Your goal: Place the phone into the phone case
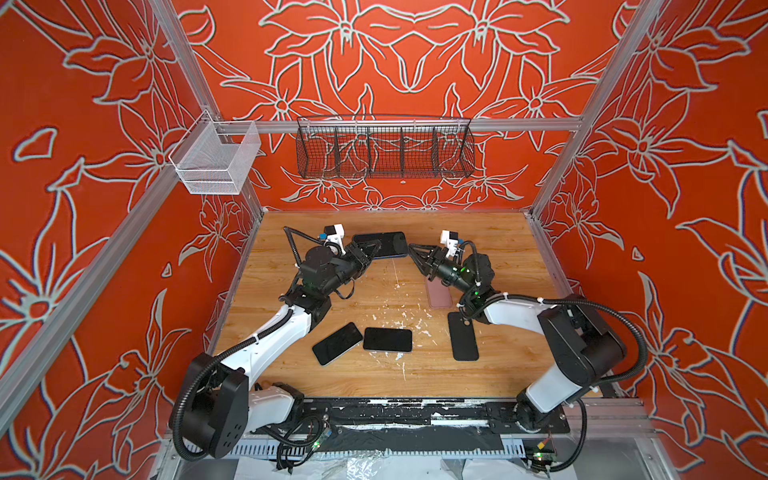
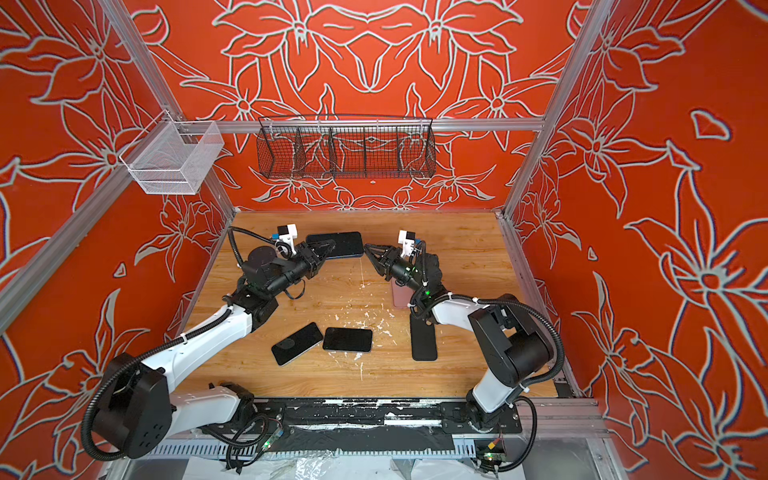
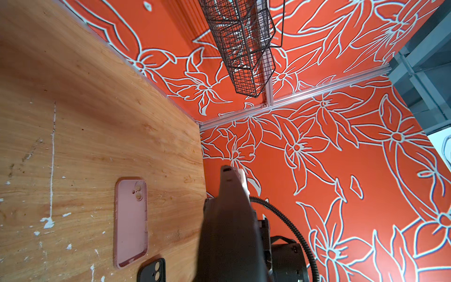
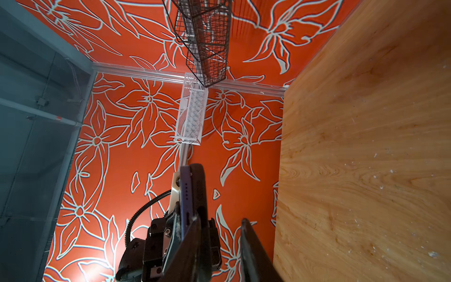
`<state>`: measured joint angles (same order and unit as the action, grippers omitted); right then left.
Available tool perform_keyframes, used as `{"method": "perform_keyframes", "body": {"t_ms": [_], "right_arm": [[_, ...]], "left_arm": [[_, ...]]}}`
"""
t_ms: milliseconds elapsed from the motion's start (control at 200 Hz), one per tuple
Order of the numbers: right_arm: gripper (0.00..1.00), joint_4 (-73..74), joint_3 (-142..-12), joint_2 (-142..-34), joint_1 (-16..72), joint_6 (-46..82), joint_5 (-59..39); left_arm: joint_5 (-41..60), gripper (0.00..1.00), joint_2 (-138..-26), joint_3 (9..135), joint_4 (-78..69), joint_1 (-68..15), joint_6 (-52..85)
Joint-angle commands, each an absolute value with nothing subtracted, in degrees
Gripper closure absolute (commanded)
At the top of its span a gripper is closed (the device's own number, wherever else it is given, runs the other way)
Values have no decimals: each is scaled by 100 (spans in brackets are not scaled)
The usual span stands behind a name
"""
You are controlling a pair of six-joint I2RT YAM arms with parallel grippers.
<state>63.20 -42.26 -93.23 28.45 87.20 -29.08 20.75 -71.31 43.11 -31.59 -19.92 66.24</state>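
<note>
Markings on the devices are too small to read.

**Phone position.** The phone (image 1: 384, 243) (image 2: 338, 243) is held above the far centre of the wooden table (image 1: 498, 257). Its long axis runs left to right and its broad face points up. In the right wrist view it is seen end-on, with a purple edge (image 4: 186, 195) carrying a row of small holes. The black phone case (image 4: 199, 185) lies against the side that faces the table. Whether the phone is fully seated in the case cannot be told.

**End effectors.** The left gripper (image 1: 371, 250) (image 2: 326, 250) is clamped on the left end of the phone. The right gripper (image 1: 415, 257) (image 2: 372, 259) (image 4: 220, 219) sits just beside the right end with its jaws apart and grips nothing. One of its fingers (image 4: 189, 244) overlaps the phone's end in the right wrist view, but contact cannot be told. The other finger stands clear of it.

**Other items on the table.**
- A pink case (image 1: 438, 293) (image 3: 131, 222) lies under the right arm.
- A black case (image 1: 463, 336) (image 3: 152, 271) lies nearer.
- Two dark phones (image 1: 337, 343) (image 1: 387, 339) lie near centre, corners touching.
</note>
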Motion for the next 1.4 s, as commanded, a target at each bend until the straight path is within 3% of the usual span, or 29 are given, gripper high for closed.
{"method": "perform_keyframes", "body": {"t_ms": [0,200,425,611,791,936,1001,1091,1396], "right_arm": [[63,6267,-4325,-9270,2839,8684,-3001],[54,6486,-4337,-9419,2897,8774,-3024],[54,6594,-4349,-9348,2864,8781,-2988],[54,6001,-3932,-8561,2300,8306,-3220],[52,3949,-4055,-7395,1684,6968,-4063],[41,1144,-4867,-6714,1556,4911,-4779],[37,601,-5007,-6554,1547,4440,-5082],[32,652,-4995,-6467,1539,4389,-5584],[33,1655,-4788,-6840,1547,4851,-6319]], "left_arm": [[2136,100,-6992,4410,-3731,-1978,6628],[2165,100,-7027,4500,-3695,-1978,6651],[2296,100,-7106,4543,-3600,-1976,6549],[2937,100,-7049,4938,-2499,-1977,5669],[4140,100,-7318,5534,-1698,-1960,4967],[5561,100,-7883,6170,-1469,-1951,4790],[6028,100,-8104,6399,-1460,-1951,4826],[6318,100,-8207,6566,-1494,-1951,4868],[6656,100,-8411,6723,-2142,-1956,5536]]}}
